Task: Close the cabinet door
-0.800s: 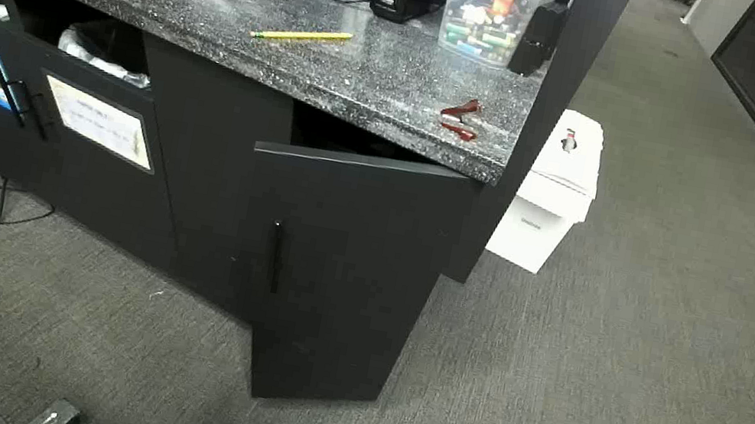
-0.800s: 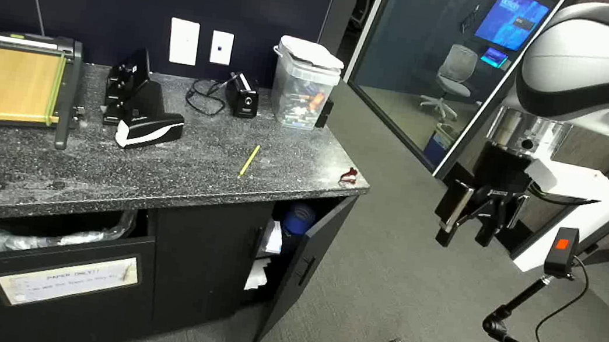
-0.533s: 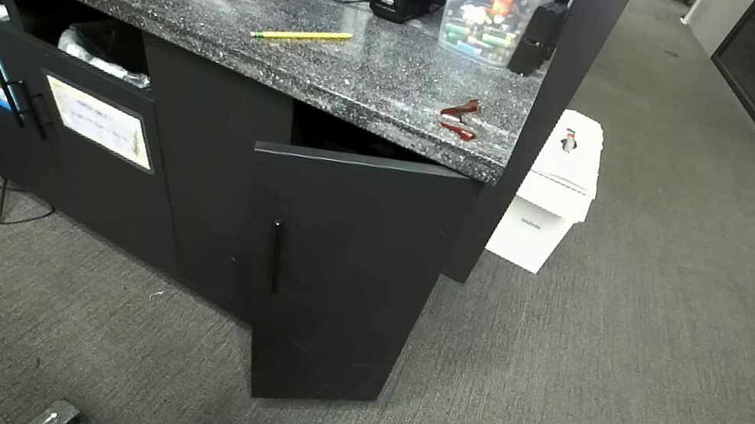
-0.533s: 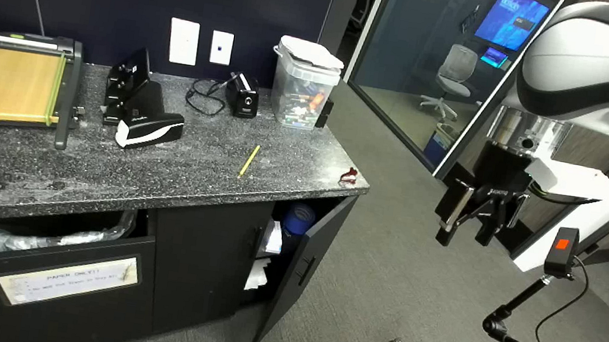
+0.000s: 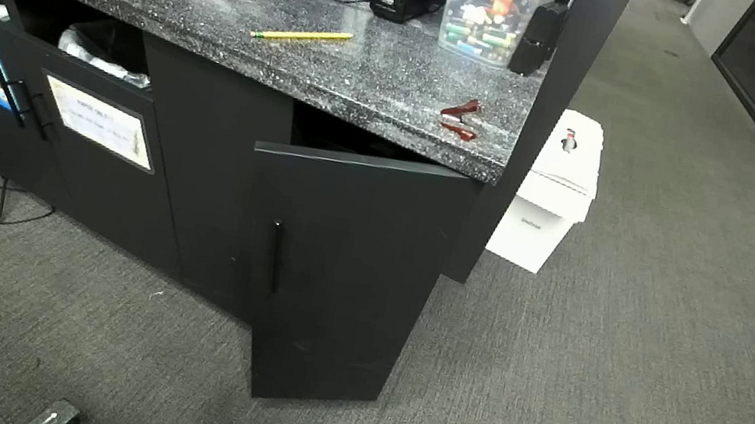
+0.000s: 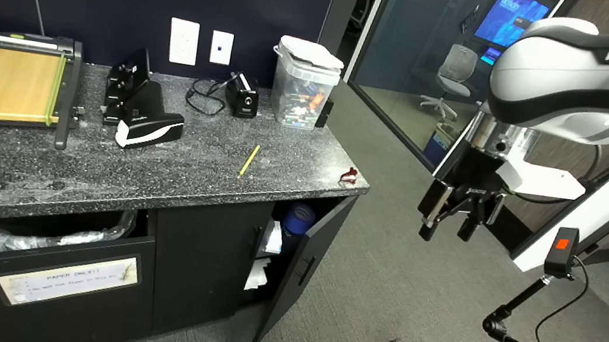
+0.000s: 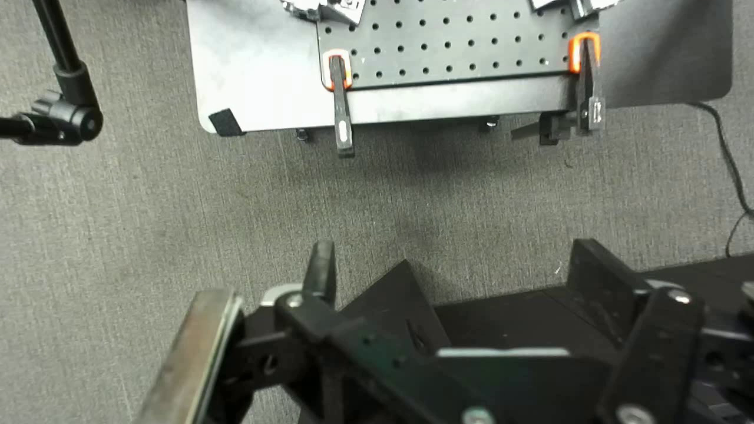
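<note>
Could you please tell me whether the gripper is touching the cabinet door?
No, an exterior view shows carpet between the gripper and the cabinet door.

The door (image 5: 349, 285) is hanging open in both exterior views, a tall, plain, matte-black panel standing upright. One long edge is sitting below the front corner of the counter (image 5: 385, 77); the other is jutting out past the counter's front edge, a slim dark handle (image 5: 275, 257) running vertically beside it. In the wrist view the door is showing only partly
</note>
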{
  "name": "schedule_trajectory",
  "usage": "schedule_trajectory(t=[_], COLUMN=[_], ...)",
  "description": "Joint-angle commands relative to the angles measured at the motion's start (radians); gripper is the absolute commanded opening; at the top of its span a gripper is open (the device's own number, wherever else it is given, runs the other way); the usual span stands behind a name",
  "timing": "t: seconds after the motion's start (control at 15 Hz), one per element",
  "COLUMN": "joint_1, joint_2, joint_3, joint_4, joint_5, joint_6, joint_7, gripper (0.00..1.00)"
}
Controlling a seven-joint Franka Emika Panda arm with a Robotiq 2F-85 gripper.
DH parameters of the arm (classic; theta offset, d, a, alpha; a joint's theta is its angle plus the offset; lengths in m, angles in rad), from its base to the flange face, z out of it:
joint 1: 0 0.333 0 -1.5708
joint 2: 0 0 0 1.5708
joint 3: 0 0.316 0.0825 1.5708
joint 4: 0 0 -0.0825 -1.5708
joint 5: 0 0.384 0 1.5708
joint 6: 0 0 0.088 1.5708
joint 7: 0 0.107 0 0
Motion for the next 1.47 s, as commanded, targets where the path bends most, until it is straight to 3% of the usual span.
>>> schedule_trajectory(t=[0.0, 0.47, 0.87, 1.4], joint_1=[-0.008, -0.045, -0.076, -0.089], joint_2=[0.221, 0.667, 1.056, 1.328], joint_3=[0.000, 0.014, 0.017, 0.038], joint_4=[0.135, 0.365, 0.643, 0.783], joint_5=[0.023, 0.048, 0.006, -0.044], joint_6=[0.076, 0.310, 0.430, 0.562], joint_7=[0.001, -0.040, -0.031, -0.132], gripper=[1.00, 1.00, 1.00, 1.00])
